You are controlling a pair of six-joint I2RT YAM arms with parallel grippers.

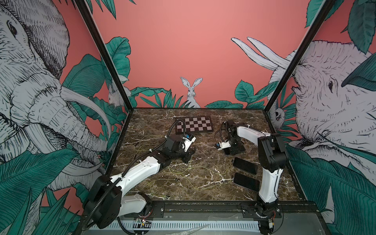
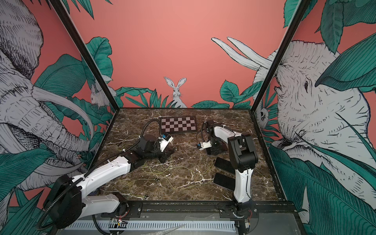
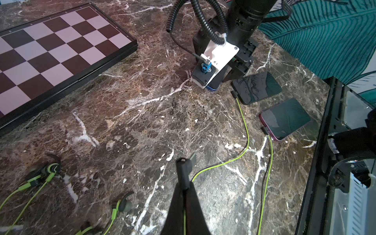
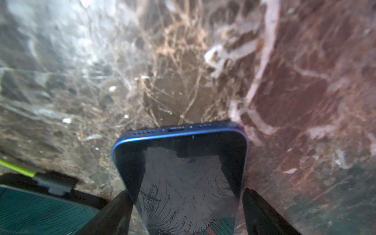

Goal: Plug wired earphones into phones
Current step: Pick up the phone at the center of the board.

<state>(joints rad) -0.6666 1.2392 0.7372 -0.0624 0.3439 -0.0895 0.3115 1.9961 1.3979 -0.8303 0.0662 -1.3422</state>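
Note:
In the left wrist view my left gripper [image 3: 186, 188] is shut on the dark plug [image 3: 184, 168] of one of the wired earphones, whose green cord [image 3: 213, 167] trails away over the marble. It hovers mid-table [image 1: 190, 155]. My right gripper [image 4: 186, 195] is closed across a blue-edged phone [image 4: 183, 158] lying flat, a finger on each long side, with its port end free. Nearer the front lie two more phones [image 1: 245, 165] [image 1: 246, 181]. A cord plug [image 3: 234, 94] [image 3: 264, 130] sits at the end of each.
A checkerboard [image 1: 194, 124] lies at the back of the marble table [image 1: 203, 195]. Thin green cords [image 1: 183, 173] and earbuds [image 3: 44, 168] [image 3: 124, 204] are strewn over the middle and left. A black frame rail [image 1: 203, 203] runs along the front edge.

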